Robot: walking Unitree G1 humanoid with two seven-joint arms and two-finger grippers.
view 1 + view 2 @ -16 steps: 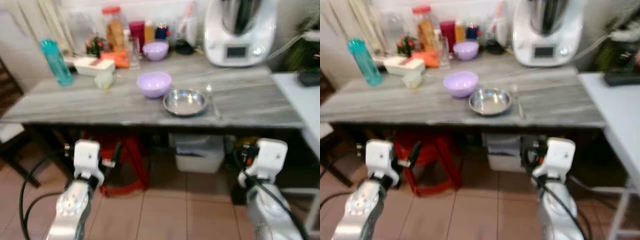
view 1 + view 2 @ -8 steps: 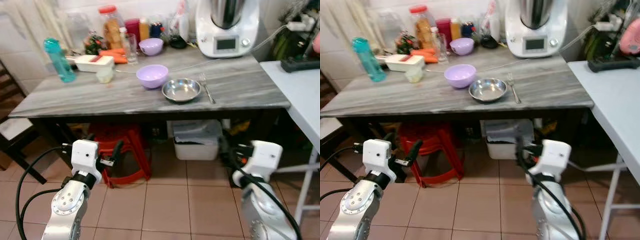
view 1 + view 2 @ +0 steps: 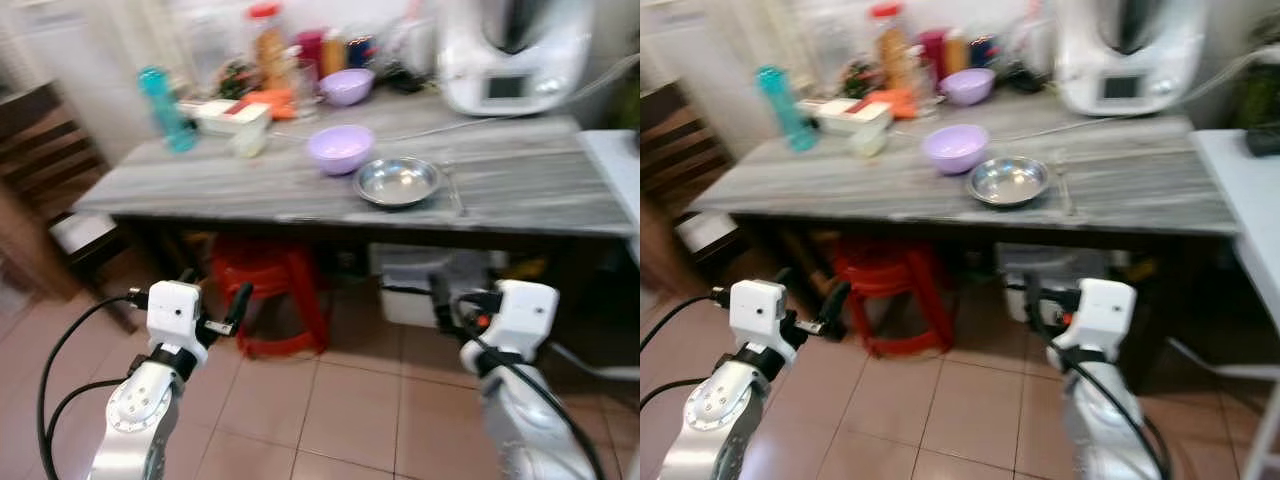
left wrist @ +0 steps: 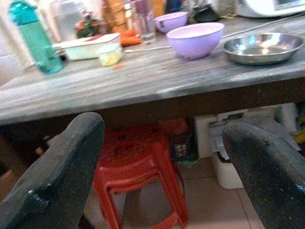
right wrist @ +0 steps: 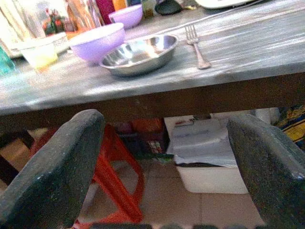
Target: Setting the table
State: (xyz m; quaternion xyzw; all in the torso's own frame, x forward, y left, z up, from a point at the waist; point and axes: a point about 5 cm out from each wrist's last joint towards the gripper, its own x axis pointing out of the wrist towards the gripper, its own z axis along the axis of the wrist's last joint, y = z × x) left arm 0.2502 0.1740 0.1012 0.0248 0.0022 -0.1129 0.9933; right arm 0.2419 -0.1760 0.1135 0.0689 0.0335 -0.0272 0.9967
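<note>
A little above the height of the bench top, the left pincer [image 4: 162, 171] hangs released in front of the bench [image 3: 520, 185], its two black fingers [image 4: 52, 176] spread wide with nothing between them. The right pincer [image 5: 167, 167] is likewise released, its fingers [image 5: 267, 167] well apart and empty, held in front of the bench. Both silver arms sit above the tiled floor [image 3: 340, 410], short of the bench. Beneath the bench stand a red plastic stool [image 3: 270, 290] and, beside it, a white storage box [image 5: 209, 152]. On the grey bench top, a steel bowl [image 3: 398, 181] lies near the front edge, with a fork [image 5: 196, 45] just beside it on the robot's right. A lilac bowl [image 3: 341, 147] rests just behind and to the left of the steel bowl, close to touching it. Farther back are a second, smaller lilac bowl [image 3: 347, 86], a white kitchen machine [image 3: 512, 55] at the right, and a cluster of jars and bottles, too blurred to tell apart. A teal water bottle [image 3: 166, 108] stands upright at the left, near a white lidded container [image 3: 228, 115] and a small pale cup [image 4: 110, 55]
</note>
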